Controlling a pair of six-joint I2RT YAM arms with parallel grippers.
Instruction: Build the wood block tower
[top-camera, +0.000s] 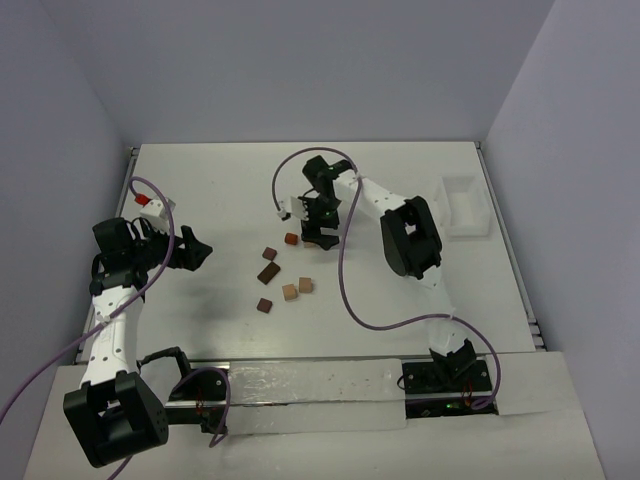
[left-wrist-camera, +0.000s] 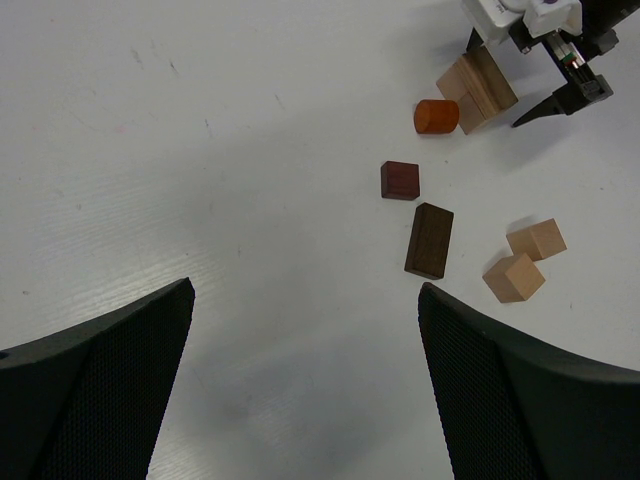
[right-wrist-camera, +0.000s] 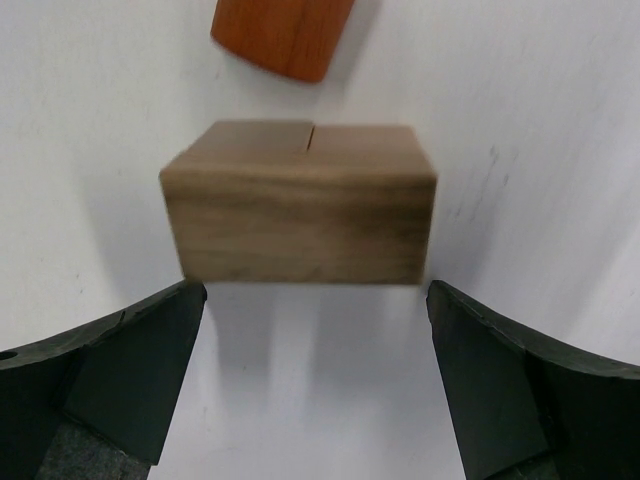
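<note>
No tower stands yet. Most of the wood blocks (top-camera: 290, 291) lie flat on the white table (top-camera: 200, 190). Just one sits on top of others, so almost all the work is left.

Closest to the arms, the left gripper (left-wrist-camera: 305, 290) hangs over bare table. Its two black fingers are wide apart, with nothing in them. Just past it lies a little dark block (top-camera: 264, 305), then two light tan cubes (left-wrist-camera: 514, 277) close together. They look smooth, with sharp corners. Next come a long dark brown block (left-wrist-camera: 429, 240) and a small dark red-brown cube (left-wrist-camera: 400, 180).

Farther off is an orange round piece (left-wrist-camera: 436, 115), like a short peg on its side. Just beside it sits a tan chunk (right-wrist-camera: 300, 215) with wood lines on it. A thin line under its top plank hints at two blocks side by side. The right gripper (right-wrist-camera: 315, 290) is low over it, with its fingers apart, one on each side. I think it is not squeezing the chunk. Far off to the right sits a white box (top-camera: 462, 180).
</note>
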